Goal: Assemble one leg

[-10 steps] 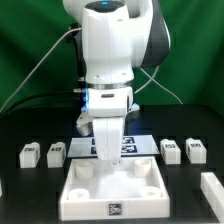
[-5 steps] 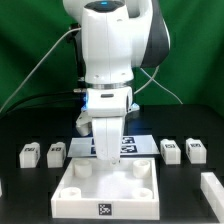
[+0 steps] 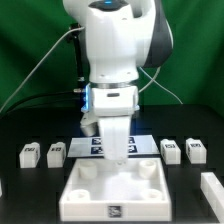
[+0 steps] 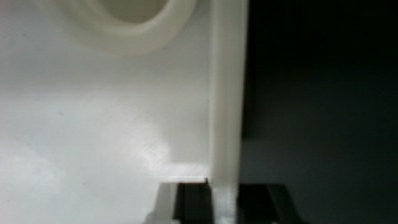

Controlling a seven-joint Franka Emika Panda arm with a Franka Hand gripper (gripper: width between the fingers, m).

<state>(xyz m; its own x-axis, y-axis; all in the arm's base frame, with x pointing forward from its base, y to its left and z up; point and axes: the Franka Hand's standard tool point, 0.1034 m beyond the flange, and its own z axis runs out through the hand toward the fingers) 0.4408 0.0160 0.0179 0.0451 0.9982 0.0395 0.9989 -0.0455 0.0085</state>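
Four small white legs with tags stand on the black table: two at the exterior view's left point(image 3: 30, 153) point(image 3: 56, 152) and two at its right point(image 3: 171, 150) point(image 3: 196, 150). The large white panel point(image 3: 115, 192) with round corner sockets lies in front of them. My gripper point(image 3: 117, 158) is down at the panel's far edge. In the wrist view my gripper point(image 4: 221, 196) has one dark finger on each side of the panel's thin edge point(image 4: 224, 100), shut on it. The panel's flat face point(image 4: 98, 120) and one socket point(image 4: 134, 14) fill the left of that view. No leg is held.
The marker board point(image 3: 142, 146) lies behind the panel, partly hidden by the arm. Another white part point(image 3: 213, 190) sits at the exterior view's lower right edge. Cables hang behind the arm.
The panel first slid toward the exterior view's left, then back to the right. The gripper moved right along with it.
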